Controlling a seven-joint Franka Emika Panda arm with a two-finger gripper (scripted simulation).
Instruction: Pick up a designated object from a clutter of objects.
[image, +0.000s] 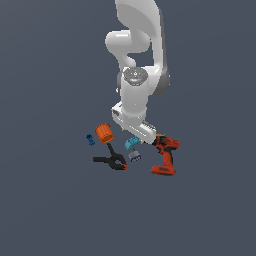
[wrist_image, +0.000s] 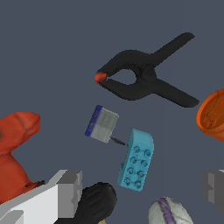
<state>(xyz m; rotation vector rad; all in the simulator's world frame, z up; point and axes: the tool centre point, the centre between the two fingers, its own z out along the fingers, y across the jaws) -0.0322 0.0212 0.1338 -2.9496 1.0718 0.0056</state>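
1 teal block (wrist_image: 136, 159) lies studs-up between open jaws, beside grey-purple block (wrist_image: 102, 124); no readable writing.

My arm (image: 136, 55) reaches down with the wrist bent low; my gripper (wrist_image: 141, 186) has its fingers (wrist_image: 70, 192) spread wide, holding nothing.

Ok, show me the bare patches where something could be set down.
Open floor beyond the blue piece and outside the red drill. Crowded between black clamp, orange cylinder, teal block and grey block.
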